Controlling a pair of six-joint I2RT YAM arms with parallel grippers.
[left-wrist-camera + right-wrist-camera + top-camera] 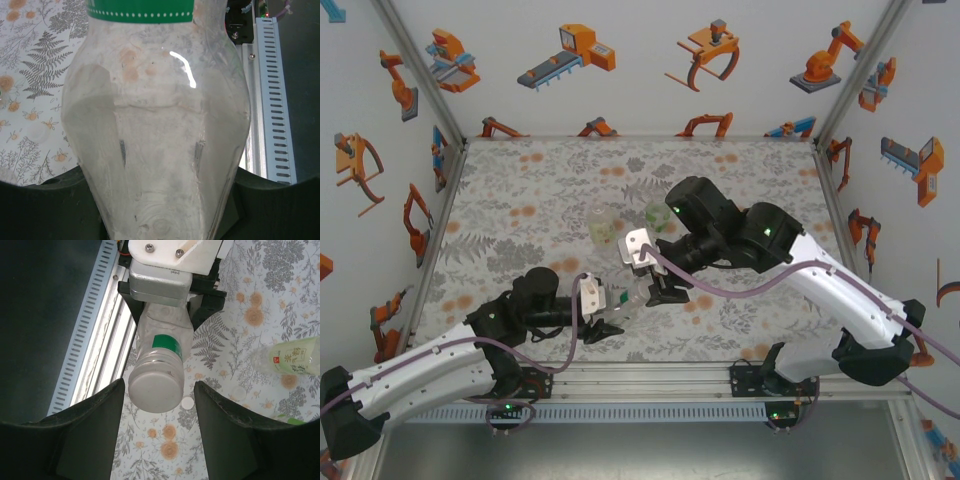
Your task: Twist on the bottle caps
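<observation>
A colourless bottle (162, 335) with a green band is held lying over the mat's near edge, and my left gripper (608, 325) is shut on it. In the left wrist view the bottle (155, 100) narrows toward the dark fingers (45, 205) that flank it. Its wide round end (155, 382) points at my right gripper (157, 405), which is open, a finger (95, 425) on each side with a gap to the bottle. A small white bottle cap (187, 402) lies on the mat below that end. In the top view my right gripper (660, 292) is just right of the bottle (628, 300).
A yellowish bottle (295, 360) with a printed label stands on the floral mat (250, 290) behind the held bottle. Two bottles (603, 230) (655, 215) stand mid-table to the left of the right arm. The metal rail (100, 340) marks the near table edge. A faint round disc (240, 391) sits nearby.
</observation>
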